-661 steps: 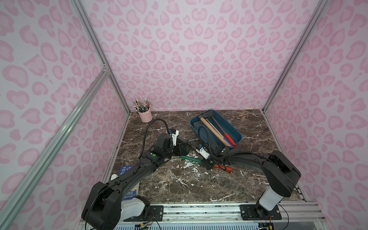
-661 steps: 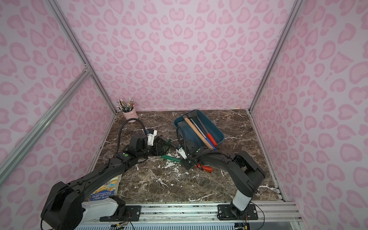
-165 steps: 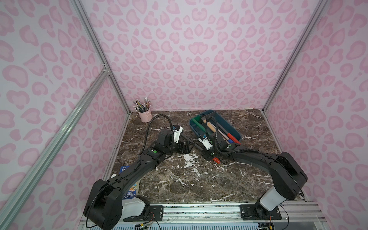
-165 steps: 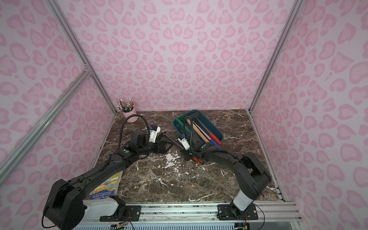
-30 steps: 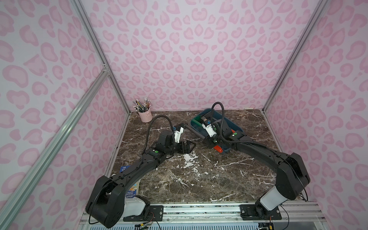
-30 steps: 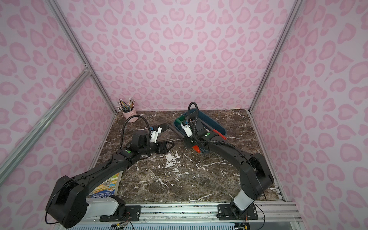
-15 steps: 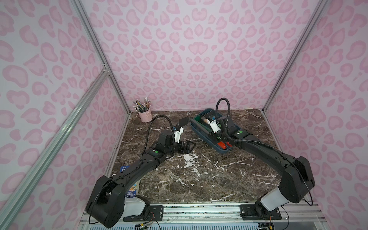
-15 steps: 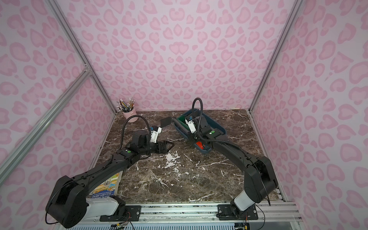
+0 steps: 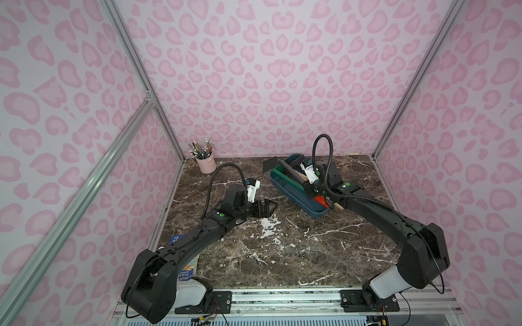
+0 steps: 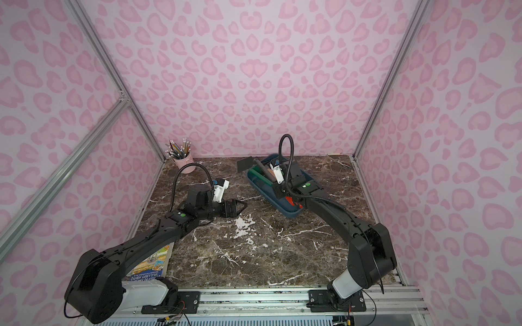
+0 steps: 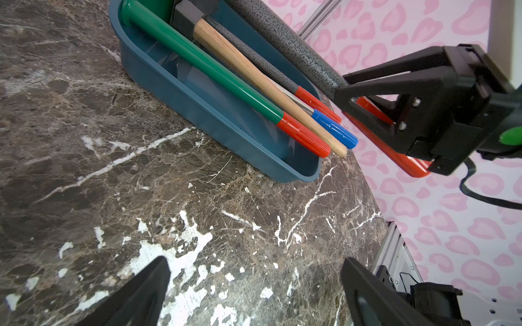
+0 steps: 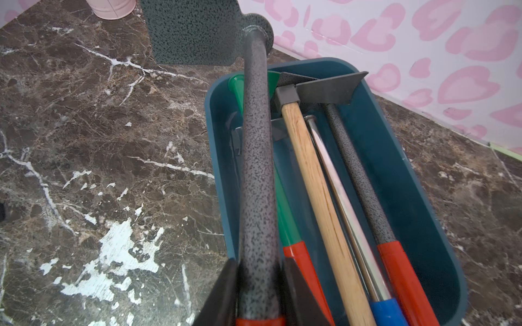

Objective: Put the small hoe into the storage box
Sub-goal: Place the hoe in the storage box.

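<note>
The right gripper is clamped on the small hoe where the grey shaft meets the red handle. The hoe lies lengthwise above the storage box, over the green-shafted tool; its blade projects past the box's end rim, above the table. The left gripper is spread wide and empty, near the box

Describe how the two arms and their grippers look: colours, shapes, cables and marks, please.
The left arm and right arm are matte black with rounded joints, and each has a white base segment. Each carries a green dot near the wrist, a white camera housing and a black ribbed cable arching above it. The left gripper and right gripper are black, with flat triangular fingers.
</note>
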